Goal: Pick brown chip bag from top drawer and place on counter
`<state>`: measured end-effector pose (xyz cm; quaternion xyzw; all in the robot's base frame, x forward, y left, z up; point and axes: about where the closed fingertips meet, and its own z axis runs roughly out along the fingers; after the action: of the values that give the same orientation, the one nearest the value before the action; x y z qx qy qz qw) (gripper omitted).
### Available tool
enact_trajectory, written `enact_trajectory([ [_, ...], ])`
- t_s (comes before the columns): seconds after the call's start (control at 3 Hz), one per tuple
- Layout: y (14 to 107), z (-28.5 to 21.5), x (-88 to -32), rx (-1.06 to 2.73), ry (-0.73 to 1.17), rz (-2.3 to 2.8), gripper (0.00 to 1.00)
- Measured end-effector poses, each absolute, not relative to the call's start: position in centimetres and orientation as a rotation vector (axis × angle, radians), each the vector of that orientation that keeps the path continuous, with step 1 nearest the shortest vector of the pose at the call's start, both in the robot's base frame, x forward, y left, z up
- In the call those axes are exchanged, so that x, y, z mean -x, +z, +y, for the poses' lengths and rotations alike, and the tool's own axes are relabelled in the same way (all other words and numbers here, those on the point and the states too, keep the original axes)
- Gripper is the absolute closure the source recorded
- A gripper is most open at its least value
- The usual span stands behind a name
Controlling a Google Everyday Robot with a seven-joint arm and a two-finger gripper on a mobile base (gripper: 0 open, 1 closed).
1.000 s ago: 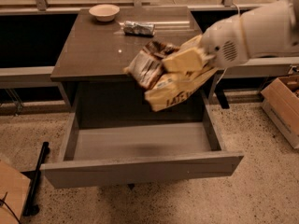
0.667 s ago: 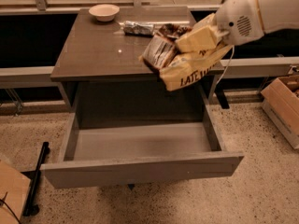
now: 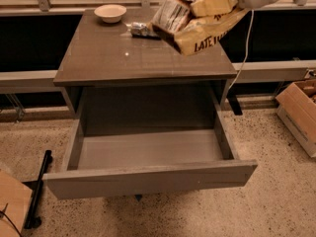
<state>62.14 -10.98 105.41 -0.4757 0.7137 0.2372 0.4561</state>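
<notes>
End effector (image 3: 217,1) on bag (image 3: 198,33), top-edge cropped

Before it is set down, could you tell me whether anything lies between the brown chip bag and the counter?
The end effector, top right, holds the brown chip bag above the counter's rear right. A silver packet lies on the counter at the bag's left edge; a white bowl sits farther left. Nothing else visible intervenes.

Glossy dark grey-brown bench (image 3: 123,58), small pale bowl (image 3: 110,13) at back left, silver foil packet (image 3: 140,30) lying near it toward the back edge, claw (image 3: 217,1) above back right corner, clamped on brown chip bag (image 3: 197,36) hanging clear of the top
</notes>
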Motion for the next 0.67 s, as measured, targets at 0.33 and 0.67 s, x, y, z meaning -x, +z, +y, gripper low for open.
enact_trajectory([
  [0.33,105.2,-10.9,-63.4,1.145,0.523,1.739,1.00],
  [0.67,103.4,-10.6,-67.4,1.110,0.464,1.743,1.00],
])
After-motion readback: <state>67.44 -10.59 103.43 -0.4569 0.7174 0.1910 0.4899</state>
